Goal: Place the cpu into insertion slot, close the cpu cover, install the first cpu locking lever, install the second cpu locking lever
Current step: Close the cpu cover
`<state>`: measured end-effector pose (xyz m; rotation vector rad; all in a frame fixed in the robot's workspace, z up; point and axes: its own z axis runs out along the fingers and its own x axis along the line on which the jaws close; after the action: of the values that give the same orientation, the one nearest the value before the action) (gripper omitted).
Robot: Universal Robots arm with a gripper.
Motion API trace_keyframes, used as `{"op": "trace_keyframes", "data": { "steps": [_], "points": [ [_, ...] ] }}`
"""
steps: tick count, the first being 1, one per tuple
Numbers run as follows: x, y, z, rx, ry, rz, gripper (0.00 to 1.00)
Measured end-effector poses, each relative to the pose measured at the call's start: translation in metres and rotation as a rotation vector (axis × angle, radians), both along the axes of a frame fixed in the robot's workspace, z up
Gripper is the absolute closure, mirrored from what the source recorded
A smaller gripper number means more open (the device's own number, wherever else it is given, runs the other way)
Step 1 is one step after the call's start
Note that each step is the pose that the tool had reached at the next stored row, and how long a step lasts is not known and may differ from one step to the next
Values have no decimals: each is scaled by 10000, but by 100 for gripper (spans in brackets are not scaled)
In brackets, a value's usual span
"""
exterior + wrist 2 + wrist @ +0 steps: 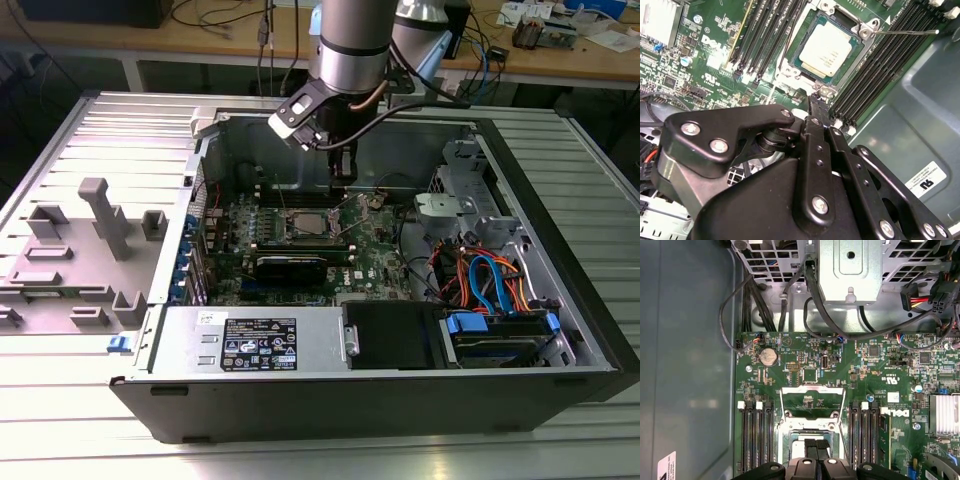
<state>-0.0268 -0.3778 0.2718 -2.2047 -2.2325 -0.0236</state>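
The cpu [827,47], a silvery square chip, lies flat in the insertion slot [790,75] on the green board. The thin silver cpu cover [852,55] is swung open at one end of the slot. A thin wire locking lever [905,32] sticks out sideways from one corner of the slot. My gripper [816,101] hovers just off the slot's edge, its black fingers pressed together on nothing. In the first wrist view the gripper [816,444] hangs over the slot [790,437], and wire levers [781,405] run along its sides. In the exterior view the gripper [343,178] hangs over the slot [305,222] inside the open case.
Long black memory slots [880,65] flank the socket on both sides. A finned heatsink [945,412] stands on the board. A drive cage with bundled cables [490,280] fills the case at the exterior view's right; the power supply [255,340] lies in front. Grey case walls [925,115] rise close by.
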Motion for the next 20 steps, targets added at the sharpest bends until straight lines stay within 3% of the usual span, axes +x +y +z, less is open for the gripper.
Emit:
{"op": "trace_keyframes", "data": {
  "steps": [20],
  "points": [
    [60, 0, 0, 0, 0, 0, 89]
  ]
}}
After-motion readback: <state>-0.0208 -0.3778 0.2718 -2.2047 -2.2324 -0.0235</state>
